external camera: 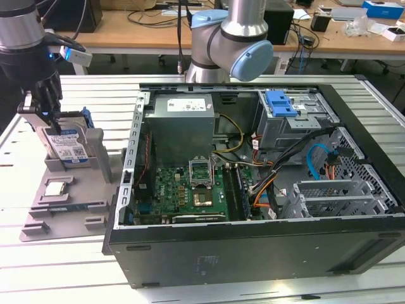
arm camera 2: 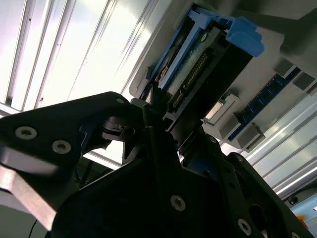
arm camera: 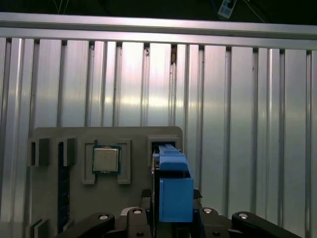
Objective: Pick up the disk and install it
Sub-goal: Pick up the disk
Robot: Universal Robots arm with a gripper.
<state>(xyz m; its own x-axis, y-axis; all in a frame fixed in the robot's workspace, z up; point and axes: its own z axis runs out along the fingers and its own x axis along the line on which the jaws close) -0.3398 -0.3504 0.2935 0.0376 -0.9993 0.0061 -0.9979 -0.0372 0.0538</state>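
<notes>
the gripper (external camera: 45, 119) is hiding the top of the disk (external camera: 66, 145), so i cannot tell if its jaws are pinching it, and the disk is standing on end, long axis vertical, in the grey holder (external camera: 71, 197).

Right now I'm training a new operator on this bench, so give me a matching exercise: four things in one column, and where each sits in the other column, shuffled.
Things:
1. disk
2. processor chip
3. blue latch
4. claw

Places:
A. lying flat in a recess of the grey fixture
B. on the grey cage inside the computer case
C. at the disk's upper edge
D. standing upright in the grey fixture's slot

Pairs: 1-D, 2-A, 3-B, 4-C.
</notes>
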